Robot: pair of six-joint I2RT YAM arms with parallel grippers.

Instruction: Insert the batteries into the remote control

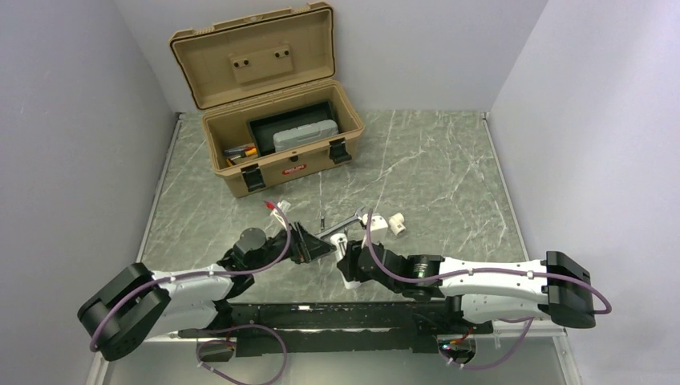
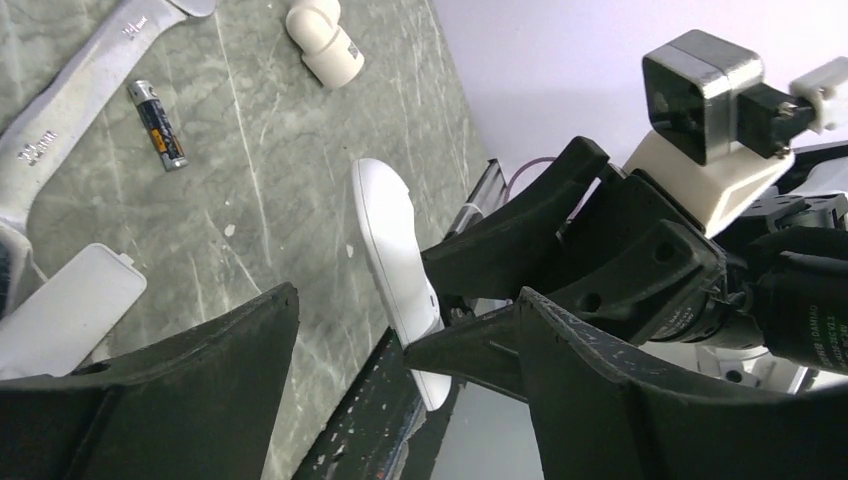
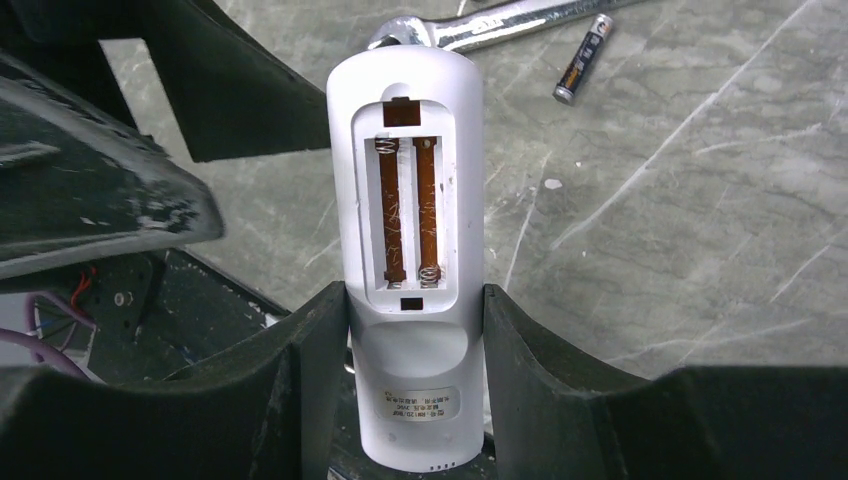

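My right gripper [image 3: 412, 292] is clamped on the remote control [image 3: 408, 250], one finger pressed against each long edge at the lower half of the body. The bar runs straight out ahead of the fingers, and its labelled end pokes back toward the wrist. The open face is turned up at my wrist camera: a recess with two brown channels, a spring at the far end of one and at the near end of the other.

Just beyond the remote's far tip lies the silver wrench [image 3: 480, 25]. Ahead and to the right of that gripper, a single battery [image 3: 583, 60] rests on the marbled table [image 3: 680, 200].

My left gripper [image 2: 405, 300] is spread wide with nothing between its fingers. It faces the right gripper from close by, with the remote crossing just ahead of its fingertips. Next to its left finger lies a flat white panel [image 2: 60, 310] with a small tab. Further out sit the battery and the wrench side by side, and beyond them a small white curved piece [image 2: 325, 45].
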